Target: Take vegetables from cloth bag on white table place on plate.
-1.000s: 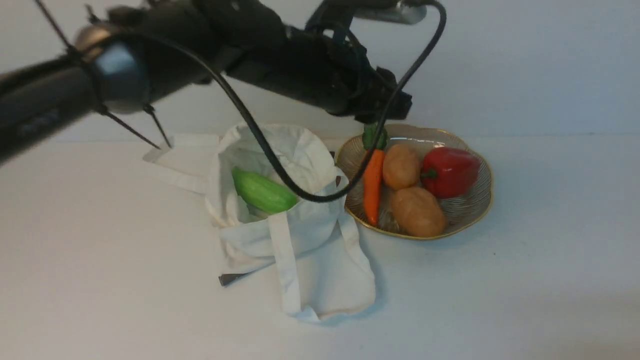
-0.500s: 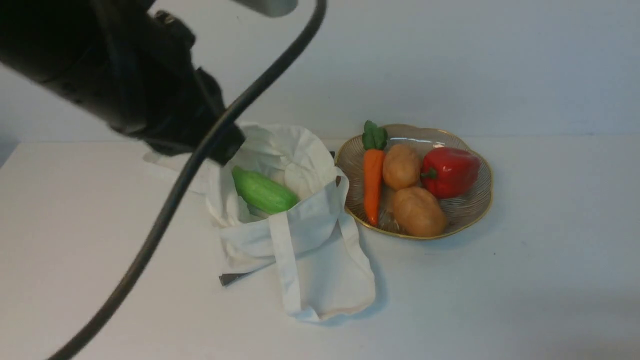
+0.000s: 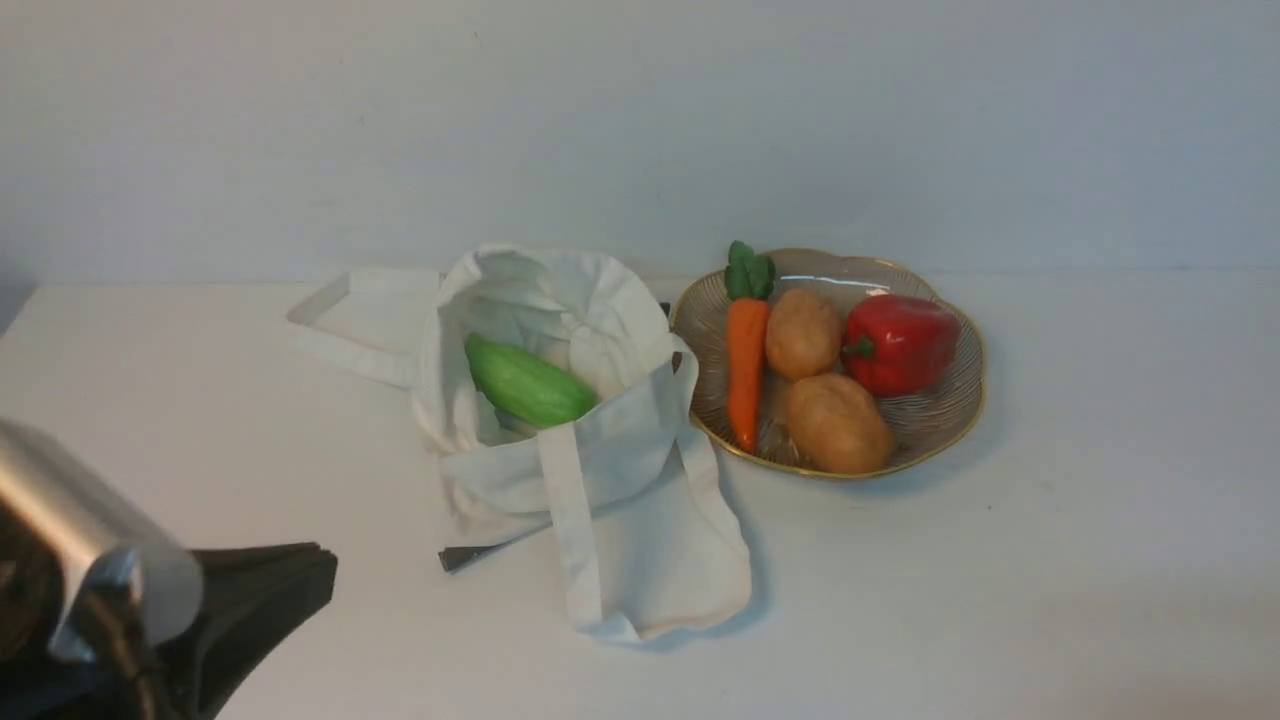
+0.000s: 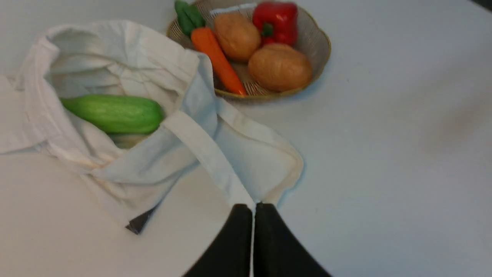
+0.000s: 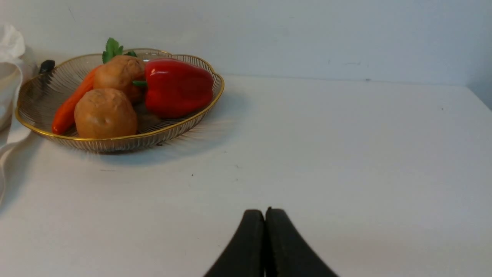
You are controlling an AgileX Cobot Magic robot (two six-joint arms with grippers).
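Note:
The off-white cloth bag lies open on the white table, with the green cucumber resting in its mouth. Beside it on the right stands the gold-rimmed plate. The orange carrot lies on the plate's left side, leafy top toward the wall. My left gripper is shut and empty, high at the front left, well apart from the bag; in its wrist view the left gripper points at the bag's lower corner. My right gripper is shut and empty over bare table, short of the plate.
Two brown potatoes and a red bell pepper share the plate with the carrot. A small dark tab pokes out from under the bag's front edge. A pale wall closes the table's far side.
My left arm has swung back from above the plate, across the bag, to the front left corner. Its jaws closed empty. The carrot stays on the plate.

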